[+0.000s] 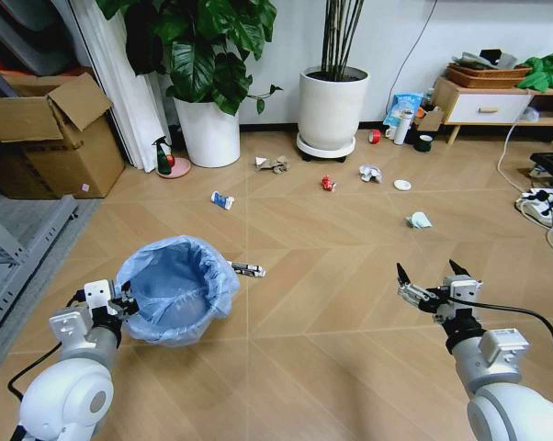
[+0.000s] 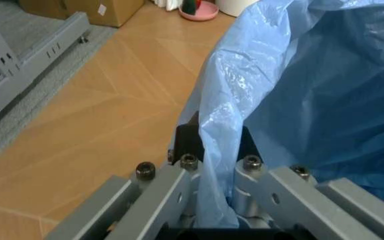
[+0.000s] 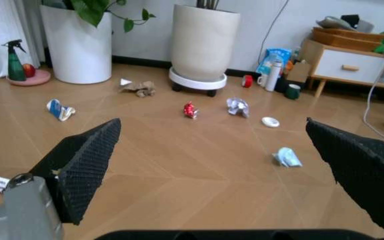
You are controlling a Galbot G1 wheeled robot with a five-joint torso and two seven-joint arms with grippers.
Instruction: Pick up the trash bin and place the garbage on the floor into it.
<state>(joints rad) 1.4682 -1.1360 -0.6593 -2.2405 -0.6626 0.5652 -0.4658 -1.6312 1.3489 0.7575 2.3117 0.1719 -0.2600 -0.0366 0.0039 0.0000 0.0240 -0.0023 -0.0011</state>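
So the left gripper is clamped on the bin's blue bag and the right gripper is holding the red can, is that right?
Not quite. The left gripper is indeed clamped on the trash bin's blue bag, but the right gripper is open and empty. The head view shows the red can lying on the floor, far ahead of it.

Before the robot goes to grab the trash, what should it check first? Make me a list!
1. Left gripper holding the trash bin by its bag rim: ok, shut on it.
2. Bin mouth open and facing up: ok.
3. Right gripper open and empty: ok.
4. Litter in sight: ok, red crushed can, pale tissue, blue-white wrapper, dark wrapper beside the bin.
5. Grip includes the hard rim, not just the bag: cannot tell.
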